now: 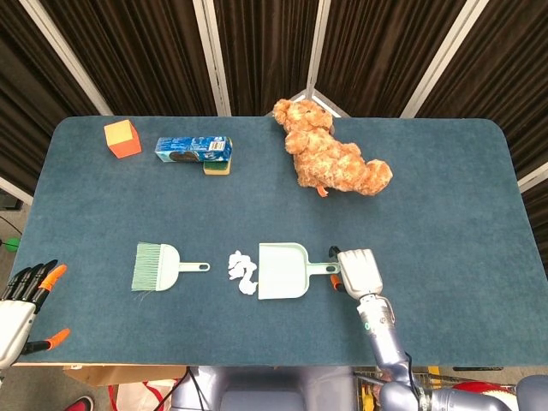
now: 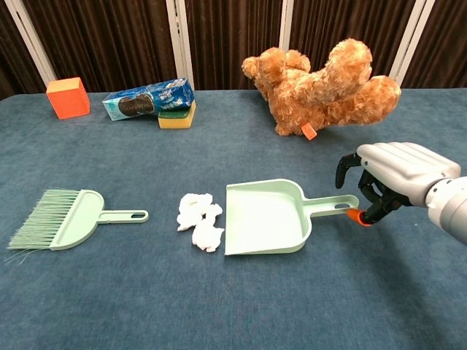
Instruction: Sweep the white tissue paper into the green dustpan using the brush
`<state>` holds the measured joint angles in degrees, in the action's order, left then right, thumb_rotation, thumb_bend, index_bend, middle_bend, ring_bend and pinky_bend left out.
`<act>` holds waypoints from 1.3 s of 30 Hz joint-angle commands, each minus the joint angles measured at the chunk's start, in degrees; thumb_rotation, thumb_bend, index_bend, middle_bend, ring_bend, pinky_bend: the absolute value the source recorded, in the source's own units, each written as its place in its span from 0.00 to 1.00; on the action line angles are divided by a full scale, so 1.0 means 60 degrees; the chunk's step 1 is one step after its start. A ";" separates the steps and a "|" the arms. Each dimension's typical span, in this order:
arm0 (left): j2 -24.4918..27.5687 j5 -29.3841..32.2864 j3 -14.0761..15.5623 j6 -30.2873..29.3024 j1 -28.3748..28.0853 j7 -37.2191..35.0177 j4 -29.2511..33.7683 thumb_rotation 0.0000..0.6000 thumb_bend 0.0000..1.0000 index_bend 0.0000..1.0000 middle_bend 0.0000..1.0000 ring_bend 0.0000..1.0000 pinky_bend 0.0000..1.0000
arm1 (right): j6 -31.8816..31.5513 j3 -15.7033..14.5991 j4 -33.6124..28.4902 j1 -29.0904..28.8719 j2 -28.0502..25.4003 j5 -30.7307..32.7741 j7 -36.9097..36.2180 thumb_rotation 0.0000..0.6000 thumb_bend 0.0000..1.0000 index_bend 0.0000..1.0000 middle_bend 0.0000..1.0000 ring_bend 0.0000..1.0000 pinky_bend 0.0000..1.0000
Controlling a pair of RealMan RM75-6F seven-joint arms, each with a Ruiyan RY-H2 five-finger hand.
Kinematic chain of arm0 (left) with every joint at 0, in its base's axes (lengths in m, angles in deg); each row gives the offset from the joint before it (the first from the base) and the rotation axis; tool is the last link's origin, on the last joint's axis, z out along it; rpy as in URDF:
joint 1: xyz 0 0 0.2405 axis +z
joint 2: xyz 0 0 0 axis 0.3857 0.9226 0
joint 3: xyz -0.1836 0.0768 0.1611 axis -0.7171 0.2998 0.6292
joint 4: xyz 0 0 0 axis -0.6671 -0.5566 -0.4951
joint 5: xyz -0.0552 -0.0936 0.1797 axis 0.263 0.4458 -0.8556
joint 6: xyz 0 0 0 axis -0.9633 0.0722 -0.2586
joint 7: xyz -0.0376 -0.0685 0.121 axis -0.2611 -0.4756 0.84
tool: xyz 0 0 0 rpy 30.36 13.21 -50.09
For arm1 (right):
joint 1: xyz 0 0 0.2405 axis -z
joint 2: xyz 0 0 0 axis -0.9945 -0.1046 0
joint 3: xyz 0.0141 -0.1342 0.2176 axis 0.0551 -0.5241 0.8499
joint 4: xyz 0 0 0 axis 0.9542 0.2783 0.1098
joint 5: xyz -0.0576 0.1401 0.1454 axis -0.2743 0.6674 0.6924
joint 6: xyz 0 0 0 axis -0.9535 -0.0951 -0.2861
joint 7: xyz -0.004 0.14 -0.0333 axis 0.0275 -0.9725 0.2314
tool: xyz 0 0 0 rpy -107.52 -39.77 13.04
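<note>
Right hand [image 2: 387,175], fingers apart and empty, hovers at the green dustpan [image 2: 266,217] handle to steady it beside the tissue [image 2: 199,221]; left hand [image 1: 21,300] waits open.

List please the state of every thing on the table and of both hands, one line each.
dustpan: flat, empty, handle toward right hand
tissue paper: crumpled, at the dustpan's mouth
brush: lying flat, untouched
right hand: open, at the dustpan handle's end
left hand: open, over the table's left edge
teddy bear: lying on its side
</note>
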<state>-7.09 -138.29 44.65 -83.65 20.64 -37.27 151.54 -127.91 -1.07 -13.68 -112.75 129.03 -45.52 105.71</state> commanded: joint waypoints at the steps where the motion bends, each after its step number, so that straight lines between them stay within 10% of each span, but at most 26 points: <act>1: 0.0000 -0.0008 0.0005 0.0003 -0.0001 -0.0007 0.0003 1.00 0.00 0.00 0.00 0.00 0.00 | -0.0014 0.0000 0.0043 -0.0059 0.0065 0.0050 0.0029 1.00 0.34 0.40 0.85 0.83 0.86; 28: 0.0169 0.0076 -0.0050 0.0278 -0.0168 0.0190 0.0335 1.00 0.00 0.00 0.00 0.00 0.00 | -0.0042 -0.0342 0.0560 -0.0385 0.0124 -0.0267 -0.0113 1.00 0.42 0.66 0.84 0.83 0.86; 39: 0.0323 0.1924 -0.1340 0.2375 -0.1878 0.2814 0.1649 1.00 0.03 0.00 0.08 0.01 0.04 | -0.0077 -0.0308 0.0533 -0.0471 -0.0200 -0.0547 -0.0270 1.00 0.42 0.66 0.85 0.83 0.86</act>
<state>-4.79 -129.88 38.93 -72.15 12.09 -24.13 160.20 -128.30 -3.02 -10.37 -115.62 127.92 -48.97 104.27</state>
